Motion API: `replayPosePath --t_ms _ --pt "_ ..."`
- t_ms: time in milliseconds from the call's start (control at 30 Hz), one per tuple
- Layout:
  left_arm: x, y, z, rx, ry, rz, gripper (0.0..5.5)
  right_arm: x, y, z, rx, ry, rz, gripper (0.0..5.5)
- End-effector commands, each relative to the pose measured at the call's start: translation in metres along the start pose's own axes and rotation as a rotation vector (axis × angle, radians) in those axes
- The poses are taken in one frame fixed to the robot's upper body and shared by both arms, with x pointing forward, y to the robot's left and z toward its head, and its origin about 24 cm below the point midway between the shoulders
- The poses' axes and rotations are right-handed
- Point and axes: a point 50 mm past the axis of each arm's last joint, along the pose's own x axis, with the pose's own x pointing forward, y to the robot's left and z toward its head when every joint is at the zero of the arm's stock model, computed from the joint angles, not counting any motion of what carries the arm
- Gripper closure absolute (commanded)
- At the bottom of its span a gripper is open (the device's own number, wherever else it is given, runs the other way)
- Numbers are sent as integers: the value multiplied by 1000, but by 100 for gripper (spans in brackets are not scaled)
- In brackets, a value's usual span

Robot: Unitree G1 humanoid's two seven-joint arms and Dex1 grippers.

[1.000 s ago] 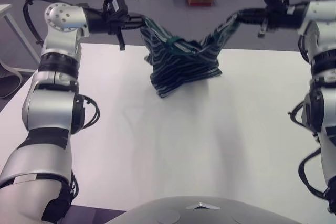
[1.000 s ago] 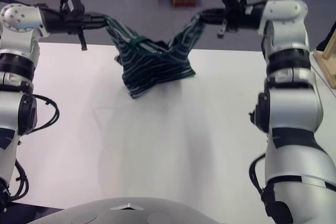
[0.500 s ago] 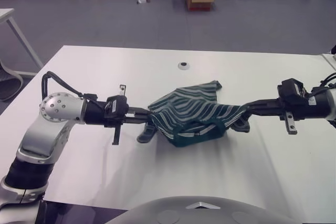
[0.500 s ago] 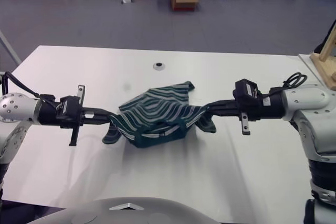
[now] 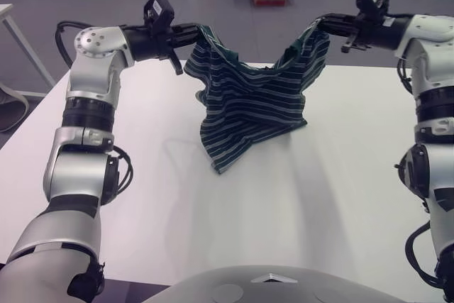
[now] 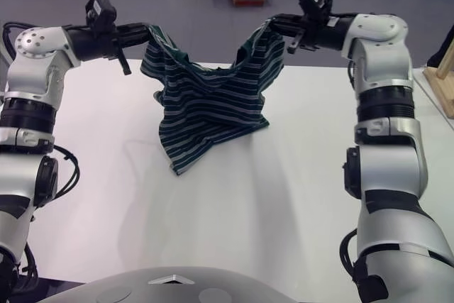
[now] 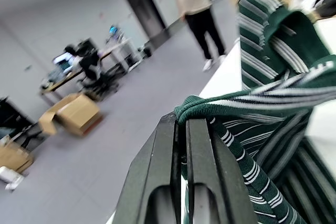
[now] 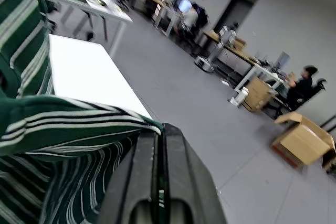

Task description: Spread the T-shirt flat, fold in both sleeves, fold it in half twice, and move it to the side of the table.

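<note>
Your white table (image 5: 340, 196) spans the scene from side to side. Over its far half hangs the T-shirt (image 5: 252, 104), dark green with thin white stripes, bunched and sagging in a V between your two raised arms; its lowest folds reach down to the tabletop. Your left gripper (image 5: 193, 32) is clamped tight on one upper edge of the fabric, high above the table's far edge. Your right gripper (image 5: 320, 21) is pinched closed on the opposite upper edge, at about the same height.
</note>
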Motion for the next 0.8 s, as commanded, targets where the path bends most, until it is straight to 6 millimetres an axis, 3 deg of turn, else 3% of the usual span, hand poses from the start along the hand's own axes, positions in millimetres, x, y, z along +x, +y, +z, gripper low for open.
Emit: replayPosePath --t_ms 33,133,267,400,500,600,700,800 --pt "17 35 53 131 -26 225 546 21 -19 51 -92 -78 -151 550" --pt "24 37 68 186 -68 265 546 27 -22 68 -114 -116 -218 550" --pt "19 42 81 206 -147 295 546 19 -30 83 -109 -189 -279 550" --pt "4 39 70 234 -166 195 546 11 -26 56 -103 -160 -174 550" --pt "-16 16 34 235 -164 -46 546 -1 -5 16 -97 -138 77 550" --pt "-51 -25 2 220 -83 -289 546 -31 29 -10 -69 -130 307 550" --pt "-74 -55 -1 174 -33 -415 546 -58 62 -15 -33 -102 429 550" --pt "-80 -79 1 136 -27 -468 546 -70 82 -20 -7 -55 479 550"
